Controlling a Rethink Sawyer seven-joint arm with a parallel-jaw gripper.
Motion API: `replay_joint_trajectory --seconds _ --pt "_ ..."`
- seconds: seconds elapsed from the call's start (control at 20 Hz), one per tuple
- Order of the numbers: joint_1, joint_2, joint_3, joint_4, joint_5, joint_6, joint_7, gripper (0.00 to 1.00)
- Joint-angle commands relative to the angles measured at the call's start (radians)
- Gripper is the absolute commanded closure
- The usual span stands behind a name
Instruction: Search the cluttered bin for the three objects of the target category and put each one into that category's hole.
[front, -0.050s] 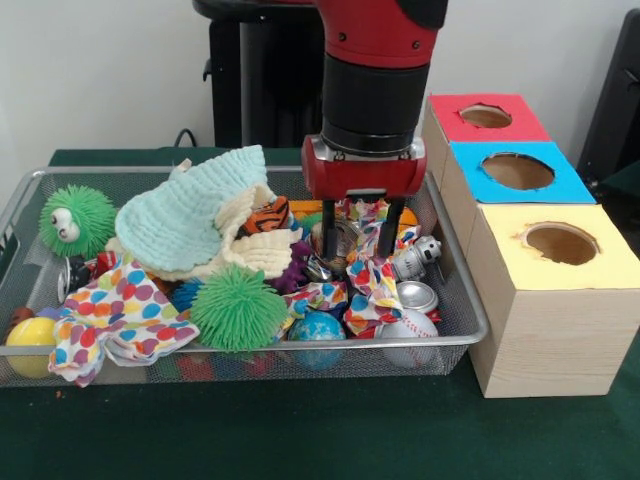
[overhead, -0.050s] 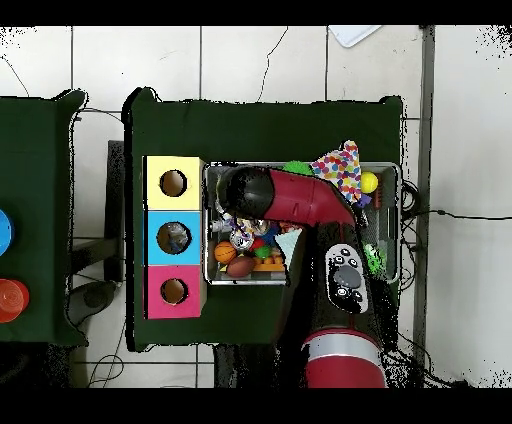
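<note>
While its fingers are standing spread, unclenched, the gripper (front, -0.050s: 362, 238) is hovering over the wire bin's (front, -0.050s: 470, 318) right-hand clutter.

Three boxes (front, -0.050s: 540, 240) with one round hole each stand beside one wire bin (front, -0.050s: 455, 285). In the bin lie two green spiky balls (front, -0.050s: 238, 308), two polka-dot cloths (front, -0.050s: 115, 315), one yellow ball (front, -0.050s: 32, 338) and one baseball (front, -0.050s: 408, 330).
</note>
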Motion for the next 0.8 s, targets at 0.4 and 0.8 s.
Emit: replay_joint_trajectory --seconds 0.4,0.8 --pt "-0.029 0.013 0.093 0.209 0.056 -0.093 0.225 0.0" --pt "-0.017 0.021 0.105 0.252 0.074 -0.159 0.229 0.0"
